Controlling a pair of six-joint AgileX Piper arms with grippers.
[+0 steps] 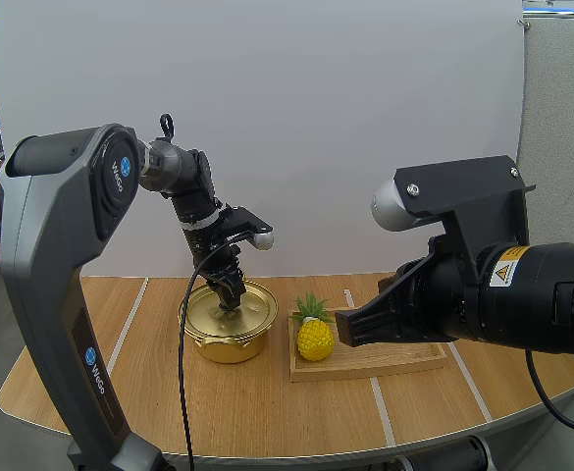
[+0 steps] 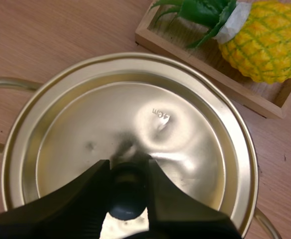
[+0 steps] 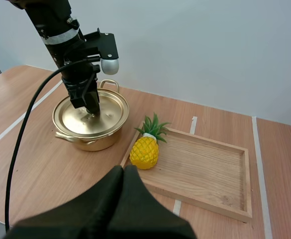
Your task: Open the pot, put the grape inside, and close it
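Because the lid [image 2: 135,114] has just been put back on the pot [image 1: 226,341], the left claw [image 1: 233,294] stands straight down over its centre. Its fingers pinch the dark knob [image 2: 128,199], a grip suited, I judge, to setting the lid down level. At the pot's three o'clock a pineapple [image 1: 314,339], the fruit on hand, stands at the nine o'clock end of a wooden tray [image 1: 404,359] on the bench [image 1: 267,412], within easy reach. Further toward three o'clock the right claw [image 1: 353,328] hovers above the tray, fingers closed together on nothing, presumably done with its turn.
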